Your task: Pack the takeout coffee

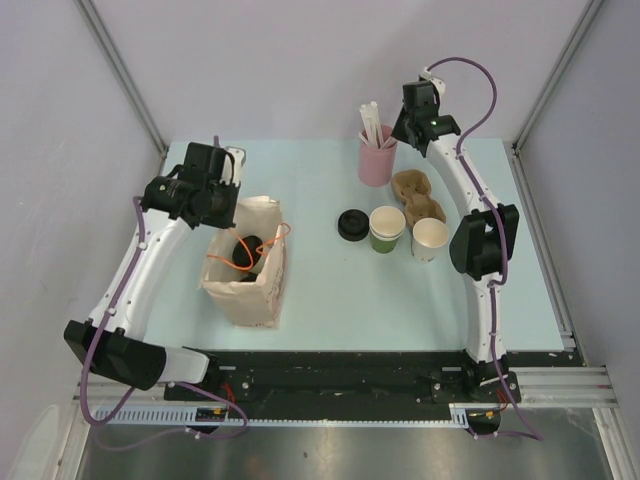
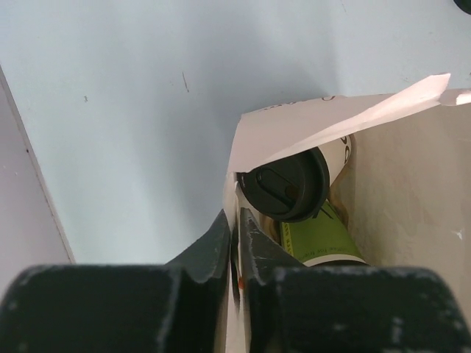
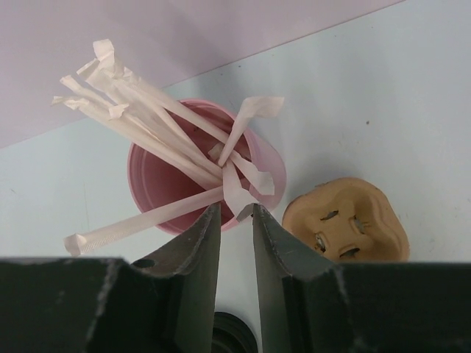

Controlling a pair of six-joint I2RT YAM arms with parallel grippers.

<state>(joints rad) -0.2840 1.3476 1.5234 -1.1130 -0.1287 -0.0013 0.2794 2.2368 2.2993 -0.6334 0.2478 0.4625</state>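
A brown paper bag [image 1: 245, 285] stands at the left. My left gripper [image 1: 230, 207] is shut on its rim; in the left wrist view the fingers [image 2: 235, 215] pinch the bag's wall [image 2: 294, 129]. Inside the bag lie a white lettered cup [image 2: 341, 156] with a black lid [image 2: 287, 184] and a green cup [image 2: 320, 237]. On the table stand an open green cup [image 1: 387, 228], an open white cup [image 1: 430, 238] and a loose black lid [image 1: 352, 224]. My right gripper [image 1: 398, 130] hovers over the pink cup of straws [image 1: 377, 158], narrowly open [image 3: 235, 209], a straw's end at its tips.
A brown cardboard cup carrier [image 1: 418, 195] lies right of the pink cup and shows in the right wrist view [image 3: 344, 219]. The bag has an orange string handle [image 1: 265, 243]. Grey walls and metal rails bound the table at the back and sides.
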